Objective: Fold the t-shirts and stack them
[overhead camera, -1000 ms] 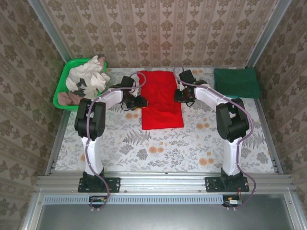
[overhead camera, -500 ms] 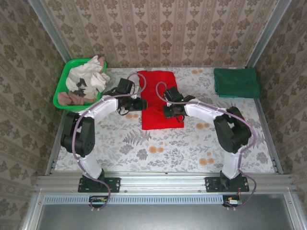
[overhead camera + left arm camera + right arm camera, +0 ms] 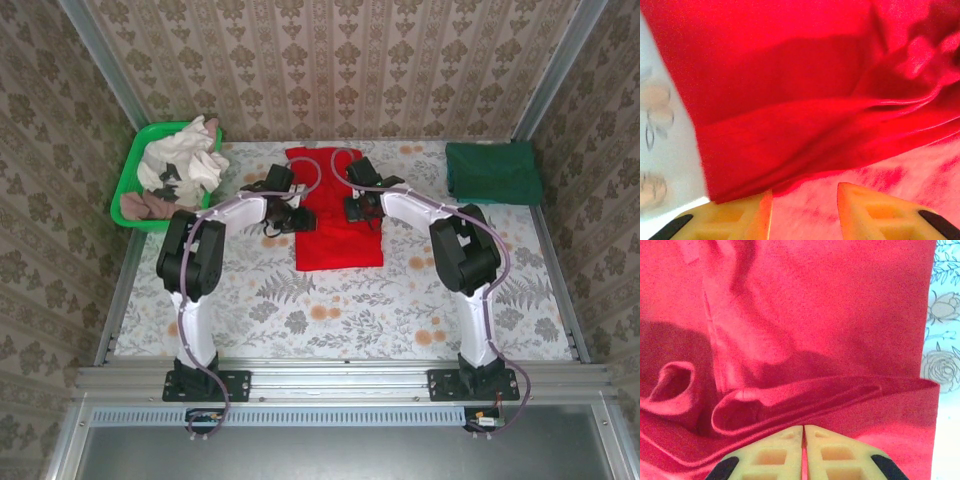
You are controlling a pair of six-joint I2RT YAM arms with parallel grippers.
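Red t-shirt (image 3: 340,240): grip status.
R wrist: right gripper (image 3: 803,432) fingers together, clamped on a fold; L wrist: left gripper (image 3: 804,200) fingers apart. Top: green t-shirt (image 3: 493,172) well apart.

Red t-shirt (image 3: 335,245): soft knit cloth, matt, fine weave visible up close, creased into folds. Dark green t-shirt (image 3: 493,172): matt cloth. Left gripper fingers (image 3: 735,222) & right gripper fingers (image 3: 835,457): yellowish plastic, smooth, semi-matt. Basket (image 3: 127,190): glossy green plastic. Table cover (image 3: 330,300): floral print, matt. Frame rails (image 3: 340,378): brushed metal.
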